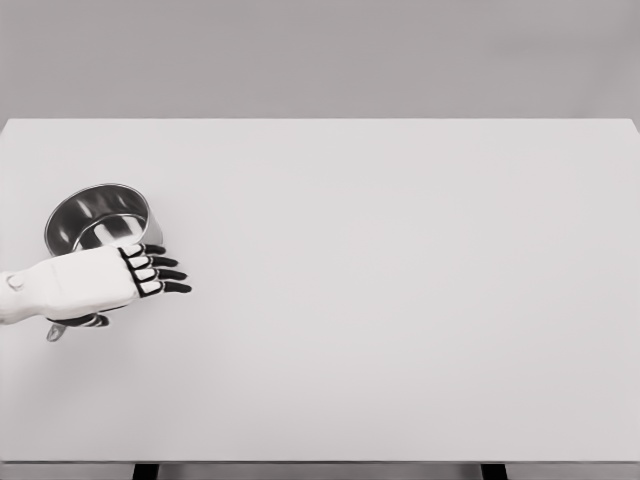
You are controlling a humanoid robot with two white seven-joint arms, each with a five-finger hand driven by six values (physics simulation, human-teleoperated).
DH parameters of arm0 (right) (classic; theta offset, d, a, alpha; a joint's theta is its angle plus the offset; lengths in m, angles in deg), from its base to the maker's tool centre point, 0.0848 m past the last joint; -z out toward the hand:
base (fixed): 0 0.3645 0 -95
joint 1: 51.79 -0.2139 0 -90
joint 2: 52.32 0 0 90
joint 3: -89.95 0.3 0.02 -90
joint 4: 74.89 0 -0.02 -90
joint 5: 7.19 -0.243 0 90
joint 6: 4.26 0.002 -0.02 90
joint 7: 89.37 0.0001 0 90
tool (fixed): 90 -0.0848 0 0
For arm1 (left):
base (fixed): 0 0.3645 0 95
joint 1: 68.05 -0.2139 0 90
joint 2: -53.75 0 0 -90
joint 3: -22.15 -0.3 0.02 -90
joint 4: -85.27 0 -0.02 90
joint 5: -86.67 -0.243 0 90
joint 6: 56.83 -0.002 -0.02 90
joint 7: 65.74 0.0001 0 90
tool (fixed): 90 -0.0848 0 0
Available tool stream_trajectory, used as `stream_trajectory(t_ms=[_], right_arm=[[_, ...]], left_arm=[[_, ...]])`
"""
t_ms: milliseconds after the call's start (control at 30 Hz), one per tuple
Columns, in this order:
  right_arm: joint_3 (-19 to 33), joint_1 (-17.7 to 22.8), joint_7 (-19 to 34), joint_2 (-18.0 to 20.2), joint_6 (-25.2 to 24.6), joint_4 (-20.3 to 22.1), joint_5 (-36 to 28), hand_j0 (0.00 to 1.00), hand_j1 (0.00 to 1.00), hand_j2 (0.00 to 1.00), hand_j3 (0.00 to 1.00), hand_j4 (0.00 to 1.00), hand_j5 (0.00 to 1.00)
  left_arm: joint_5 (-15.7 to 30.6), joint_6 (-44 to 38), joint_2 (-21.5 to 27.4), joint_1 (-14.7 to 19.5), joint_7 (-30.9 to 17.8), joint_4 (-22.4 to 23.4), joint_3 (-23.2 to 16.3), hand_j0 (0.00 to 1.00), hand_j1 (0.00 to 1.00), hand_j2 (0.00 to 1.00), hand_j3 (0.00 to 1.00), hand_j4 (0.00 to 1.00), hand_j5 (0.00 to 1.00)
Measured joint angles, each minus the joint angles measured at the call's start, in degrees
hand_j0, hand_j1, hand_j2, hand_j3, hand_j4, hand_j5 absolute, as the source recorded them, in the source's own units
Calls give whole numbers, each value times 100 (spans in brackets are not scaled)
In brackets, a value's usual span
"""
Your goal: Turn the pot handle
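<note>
One left hand (100,280) | fingers extended, holding nothing | over steel pot (97,215) near rim | white table (400,300)

We only get one arm here: the left one comes in from the left edge of the desk, white forearm lying roughly level and pointing right. The left hand (110,283) sits back-up near that left edge, about halfway down it. Its four dark fingers (165,274) stick out straight to the right, slightly fanned, not curled around anything we can see. The thumb looks tucked underneath, dark tip poking out below the palm. We can't tell if it's touching anything under there.
</note>
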Motion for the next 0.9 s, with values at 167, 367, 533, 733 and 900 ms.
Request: stream_trajectory(t_ms=[167, 367, 533, 733, 900], right_arm=[[0, 0, 0, 0, 0, 0, 0, 100, 100, 100, 100, 100, 100], [0, 0, 0, 0, 0, 0, 0, 100, 100, 100, 100, 100, 100], [0, 0, 0, 0, 0, 0, 0, 100, 100, 100, 100, 100, 100], [0, 0, 0, 0, 2, 0, 0, 100, 100, 100, 100, 100, 100], [0, 0, 0, 0, 0, 0, 0, 100, 100, 100, 100, 100, 100]], left_arm=[[-11, 0, 51, 0, 0, 41, 8, 100, 100, 100, 100, 100, 100], [-7, 0, 122, 0, 0, 128, 10, 100, 100, 100, 100, 100, 100], [0, 0, 164, 0, 0, 185, 34, 100, 100, 100, 100, 100, 100], [12, 0, 227, 0, 5, 298, 87, 100, 100, 100, 100, 100, 100], [16, 0, 265, 0, 8, 387, 140, 100, 100, 100, 100, 100, 100]])
